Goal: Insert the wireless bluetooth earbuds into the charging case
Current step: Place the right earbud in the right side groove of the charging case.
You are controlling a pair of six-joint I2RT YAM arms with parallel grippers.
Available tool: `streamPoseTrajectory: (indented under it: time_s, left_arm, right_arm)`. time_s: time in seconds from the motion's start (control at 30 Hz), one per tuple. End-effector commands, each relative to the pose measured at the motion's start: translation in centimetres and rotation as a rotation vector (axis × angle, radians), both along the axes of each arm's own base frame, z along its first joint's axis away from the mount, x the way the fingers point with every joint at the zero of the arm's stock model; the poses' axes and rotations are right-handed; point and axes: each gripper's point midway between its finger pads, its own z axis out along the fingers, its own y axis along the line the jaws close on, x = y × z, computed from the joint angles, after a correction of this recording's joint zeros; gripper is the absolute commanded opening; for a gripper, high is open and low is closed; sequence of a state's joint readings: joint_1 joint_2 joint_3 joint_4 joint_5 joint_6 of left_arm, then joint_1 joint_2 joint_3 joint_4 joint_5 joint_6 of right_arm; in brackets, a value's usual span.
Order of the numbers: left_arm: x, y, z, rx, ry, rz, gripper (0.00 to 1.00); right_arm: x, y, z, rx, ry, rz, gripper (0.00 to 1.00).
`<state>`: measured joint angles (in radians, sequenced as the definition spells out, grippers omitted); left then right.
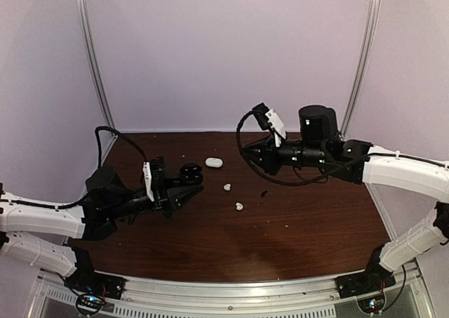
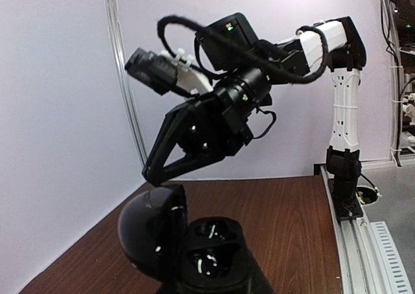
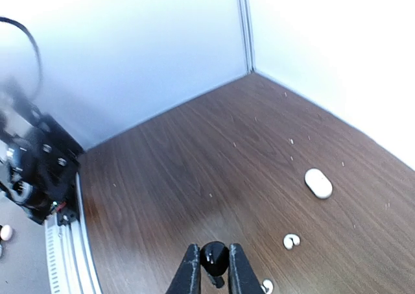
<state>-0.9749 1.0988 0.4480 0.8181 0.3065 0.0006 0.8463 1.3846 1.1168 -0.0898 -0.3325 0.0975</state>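
My left gripper holds a black round charging case with its lid open. In the left wrist view the lid stands up on the left and both wells of the case base look empty. My own fingers are hidden under the case there. My right gripper is raised and shut on a small black earbud. Seen from the left wrist, the right gripper's tips hang just above the lid. Two white earbuds lie on the table, and both show in the right wrist view.
A white oval case lies closed near the table's back middle, also in the right wrist view. A small black piece lies on the wood right of the white earbuds. Pale walls enclose the table at the back and sides.
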Motion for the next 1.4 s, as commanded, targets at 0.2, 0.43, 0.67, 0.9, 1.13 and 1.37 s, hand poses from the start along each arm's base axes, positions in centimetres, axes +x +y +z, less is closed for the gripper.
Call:
streamPoseTrajectory:
  time_s: [0.2,0.43,0.67,0.9,1.13,1.37]
  left_arm:
    - [1.7,0.0,4.6,-0.161,-0.037,0.064,0.02]
    - [1.9,0.0,5.7,-0.206,-0.043,0.064,0.02]
    - [1.7,-0.2,6.0,-0.215,-0.056,0.050,0.01]
    - [1.6,-0.2,5.9,-0.212,-0.063,0.045,0.01]
    - [1.4,-0.5,5.5,-0.195,-0.070,0.032,0.01]
    - [1.3,-0.6,5.3,-0.187,-0.075,0.024,0.01]
  right_arm:
    - [-5.7,1.3,11.5,0.422,-0.172,0.193,0.13]
    - [-9.0,2.7,12.8,0.523,-0.160,0.287,0.14]
    - [-10.5,4.3,12.6,0.553,-0.125,0.328,0.14]
    - [-11.7,6.3,12.2,0.566,-0.096,0.370,0.14]
    - [-11.7,7.4,12.0,0.563,-0.087,0.386,0.14]
    - [-11.8,8.2,11.6,0.559,-0.079,0.396,0.14]
